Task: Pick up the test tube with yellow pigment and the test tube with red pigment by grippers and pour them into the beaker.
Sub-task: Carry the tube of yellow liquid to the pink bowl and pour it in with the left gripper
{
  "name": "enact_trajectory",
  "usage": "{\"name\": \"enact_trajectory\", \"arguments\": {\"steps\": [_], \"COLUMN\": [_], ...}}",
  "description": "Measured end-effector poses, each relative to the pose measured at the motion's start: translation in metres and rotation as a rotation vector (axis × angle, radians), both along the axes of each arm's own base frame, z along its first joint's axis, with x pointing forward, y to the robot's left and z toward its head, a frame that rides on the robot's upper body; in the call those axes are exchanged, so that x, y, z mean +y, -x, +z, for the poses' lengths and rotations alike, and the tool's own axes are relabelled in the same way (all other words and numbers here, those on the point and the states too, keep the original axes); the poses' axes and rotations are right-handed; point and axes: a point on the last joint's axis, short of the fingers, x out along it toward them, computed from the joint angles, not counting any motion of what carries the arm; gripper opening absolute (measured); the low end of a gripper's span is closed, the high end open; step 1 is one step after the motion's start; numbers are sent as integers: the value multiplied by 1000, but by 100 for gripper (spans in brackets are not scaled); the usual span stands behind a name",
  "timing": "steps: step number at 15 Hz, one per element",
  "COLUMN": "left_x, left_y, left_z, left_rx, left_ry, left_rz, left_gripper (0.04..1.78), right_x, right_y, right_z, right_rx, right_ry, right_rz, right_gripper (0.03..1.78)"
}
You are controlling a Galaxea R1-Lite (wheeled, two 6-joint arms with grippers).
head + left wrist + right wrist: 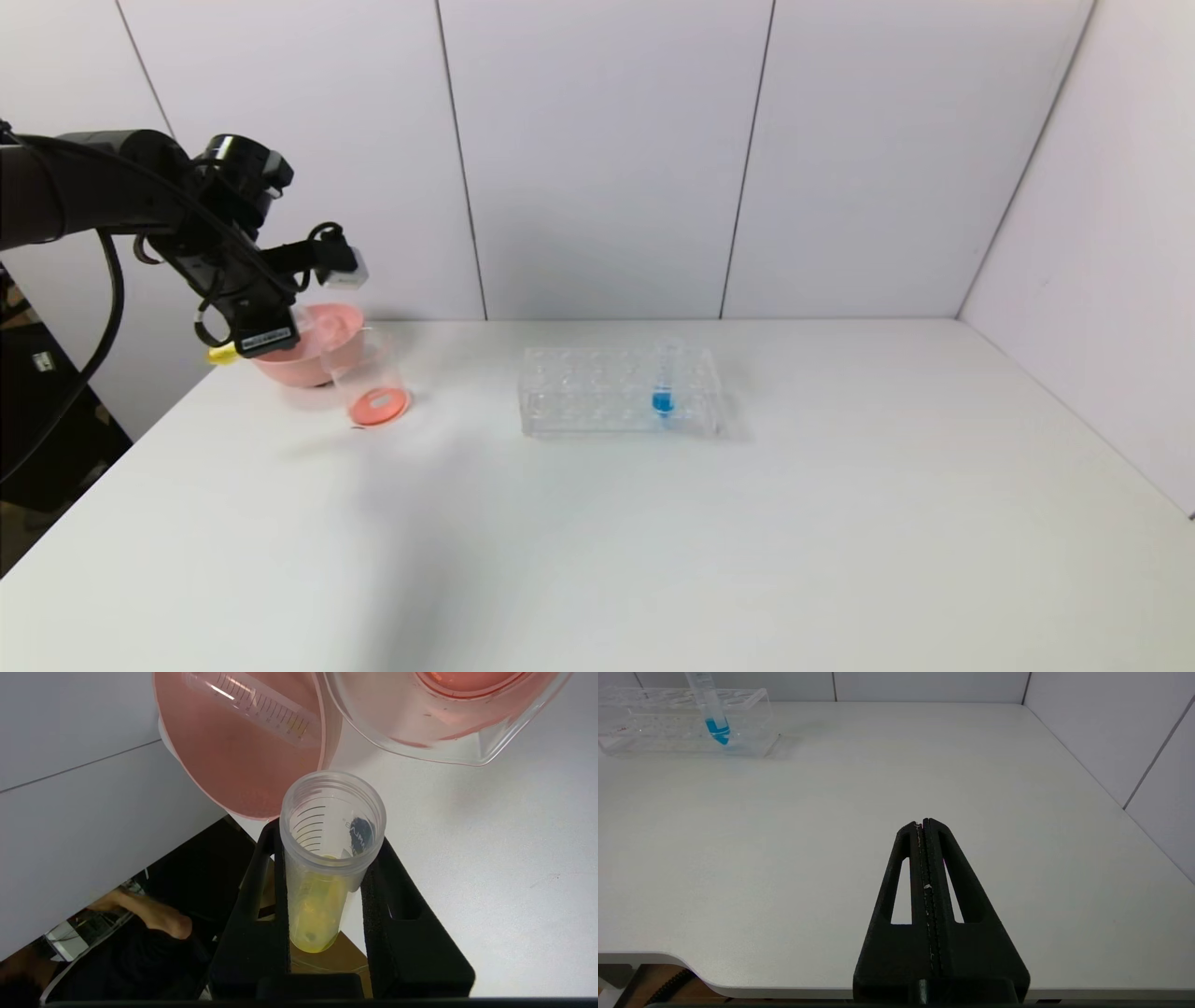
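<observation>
At far left of the bench (653, 560), beside the pink bowl (322, 341): left claw (327, 891) raised and clamped on the test tube with yellow pigment (324, 868), black fingers (254, 914) pressed against both sides of the tube. Tube mouth turned toward the bowl and the beaker (366, 381), a little yellow liquid pooled at its rounded end. Beaker standing on the bench just in front of the bowl, touching or nearly touching it, with orange-red liquid across its bottom. Inside the bowl, lying on its side, a clear graduated tube (254, 707). Mid-bench, well apart from the beaker: clear tube rack (621, 392) holding one upright tube with blue liquid (663, 387). Near the bench's front right edge: right claw (923, 823) raised over bare surface, fingers pressed together, nothing between them.
</observation>
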Motion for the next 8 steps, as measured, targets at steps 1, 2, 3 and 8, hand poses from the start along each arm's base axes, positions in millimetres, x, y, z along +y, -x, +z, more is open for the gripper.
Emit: {"name": "enact_trajectory", "arguments": {"steps": [1,2,3,8], "left_x": [0,0,-1,-7], "left_y": [0,0,-1,-1], "left_z": [-1,-2,-3,-4], "left_rx": [4,8,13,14], "left_ry": [-5,-9,-15,-30], "left_rz": [3,5,7,1], "left_gripper": [45,45,45,45], "right_x": [0,0,0,0], "right_y": [0,0,0,0], "right_z": [0,0,0,0], "right_rx": [0,0,0,0], "right_ry": [0,0,0,0], "right_rz": [0,0,0,0], "right_gripper": [11,11,11,11]}}
